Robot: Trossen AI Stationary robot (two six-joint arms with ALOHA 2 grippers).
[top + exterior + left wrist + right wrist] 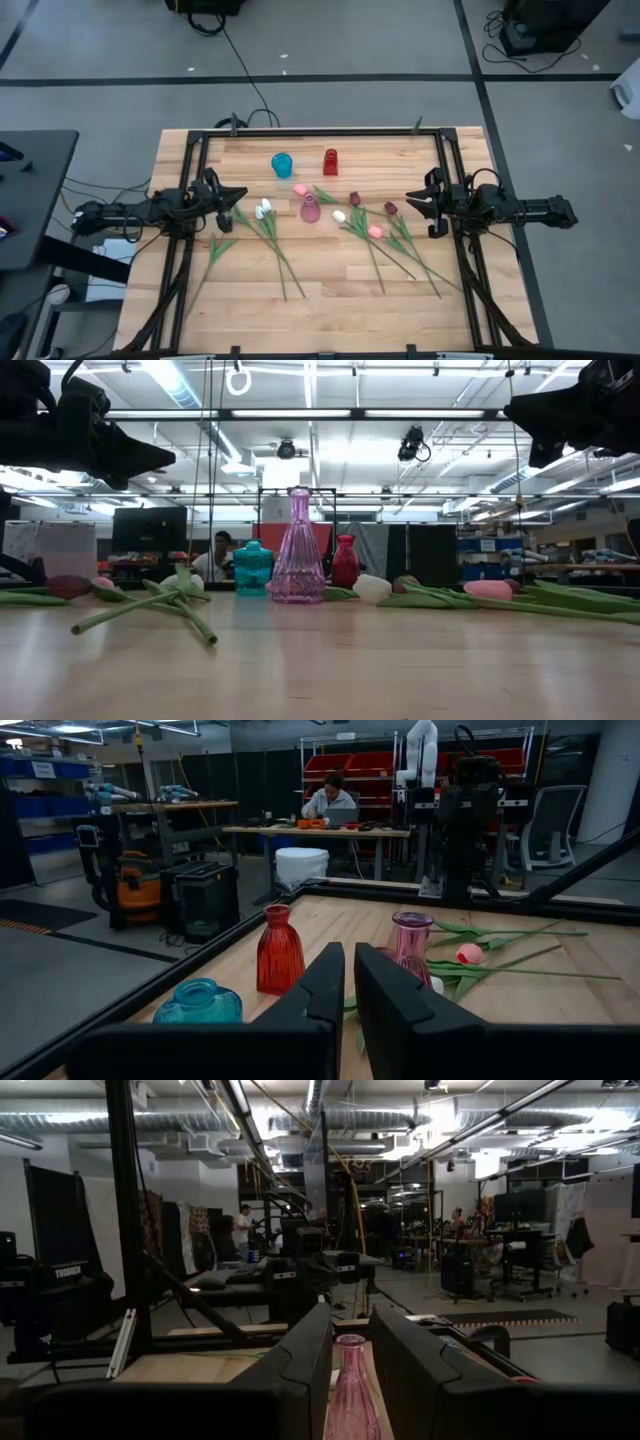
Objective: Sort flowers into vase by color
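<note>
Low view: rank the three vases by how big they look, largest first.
1. Pink vase, tallest by far, though it stands nearest the camera.
2. Red vase and teal vase look about alike: red slightly taller, teal wider. No firm order.

Two dark arms, blocky black fingers (325,990)

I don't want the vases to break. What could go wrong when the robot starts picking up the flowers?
The pink vase is tall and narrow and stands right among the flowers, so an arm reaching in could tip it. The stems cross each other, so lifting one may drag another.
</note>
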